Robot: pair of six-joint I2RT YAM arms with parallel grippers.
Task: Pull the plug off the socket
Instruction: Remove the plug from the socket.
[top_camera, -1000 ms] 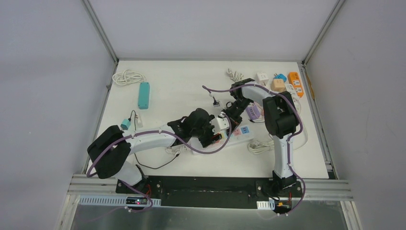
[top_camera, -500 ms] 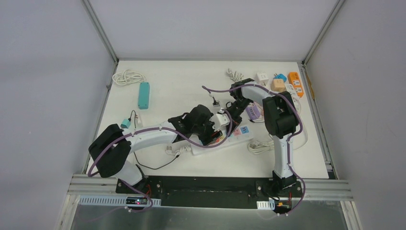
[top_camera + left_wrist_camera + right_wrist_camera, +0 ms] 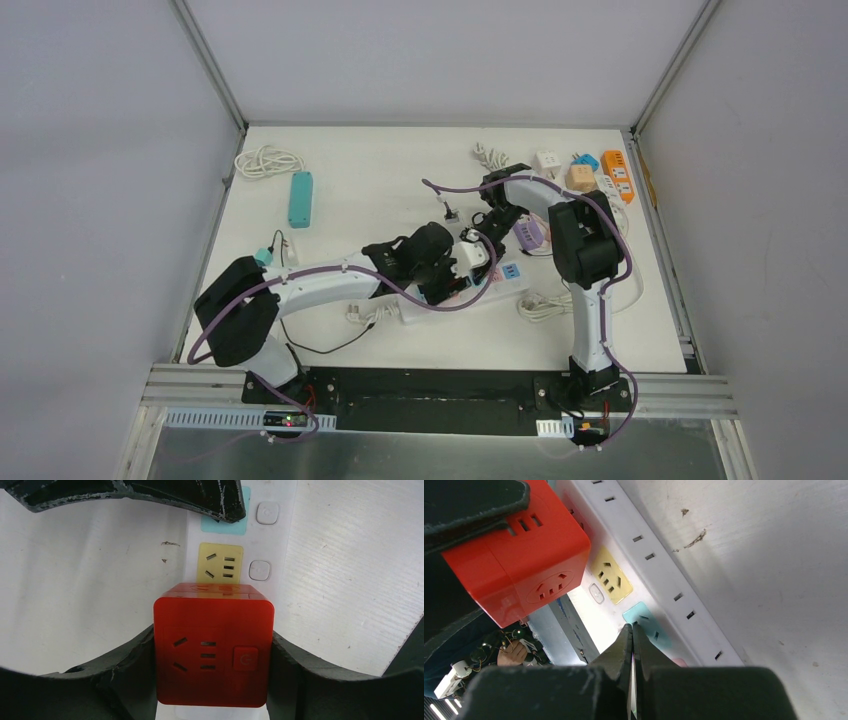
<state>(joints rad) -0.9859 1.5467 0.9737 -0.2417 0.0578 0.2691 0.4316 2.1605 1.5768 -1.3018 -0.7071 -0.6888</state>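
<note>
The plug (image 3: 213, 650) is a red cube adapter with its own outlet and button. My left gripper (image 3: 212, 647) is shut on it, one finger (image 3: 132, 660) against each side. It sits over the white socket strip (image 3: 272, 540), just short of the yellow outlet (image 3: 221, 566); whether its prongs are still in is hidden. In the right wrist view the plug (image 3: 519, 560) stands at the upper left. My right gripper (image 3: 632, 628) is shut, its tips pressing down on the strip's teal outlet (image 3: 646, 622). From above, both grippers meet on the strip (image 3: 508, 277).
A teal power strip (image 3: 300, 198) and a coiled white cable (image 3: 268, 160) lie far left. An orange strip (image 3: 617, 174), a tan cube (image 3: 580, 177) and small adapters sit far right. A purple adapter (image 3: 528, 232) and the strip's cable (image 3: 545, 305) lie near the right arm.
My left arm has turned the red plug a little, almost in place. The right gripper has stayed pressed on the strip.
</note>
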